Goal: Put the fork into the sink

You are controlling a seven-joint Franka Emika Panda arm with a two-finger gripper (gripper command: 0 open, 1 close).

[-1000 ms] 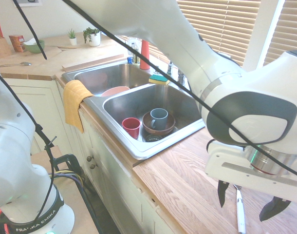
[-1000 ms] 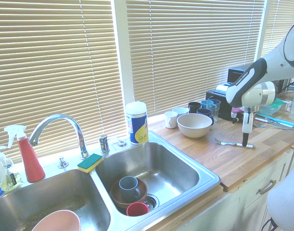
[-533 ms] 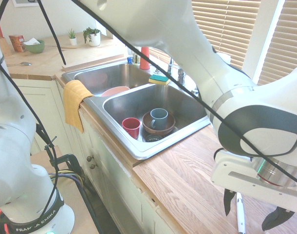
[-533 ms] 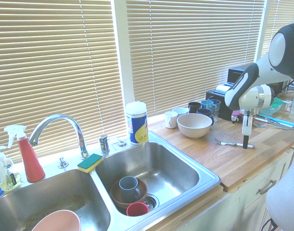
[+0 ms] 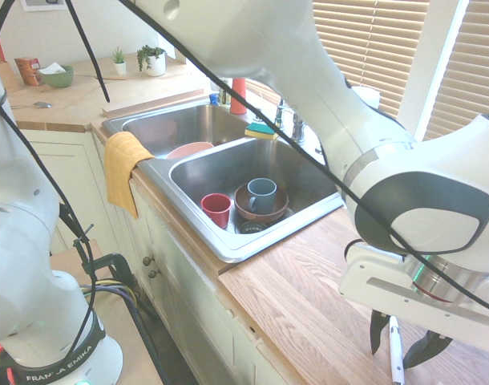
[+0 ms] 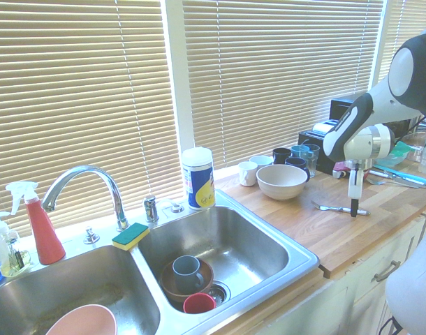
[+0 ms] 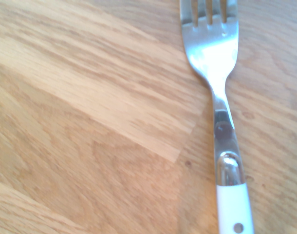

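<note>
My gripper (image 5: pixel 398 346) hovers low, fingers apart on either side of the fork (image 5: pixel 396 353) on the table (image 5: pixel 309 313).

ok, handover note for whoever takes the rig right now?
Gripper: open, fingers down on either side of the fork's handle, no grip yet.
Silver metal fork with white handle: flat on the wooden counter, beyond the right-hand basin in the second exterior view.
Two-basin stainless-steel sink: fork not in it.
Done: gripper lined up over fork.
Left: close, lift, carry to sink, release.
</note>
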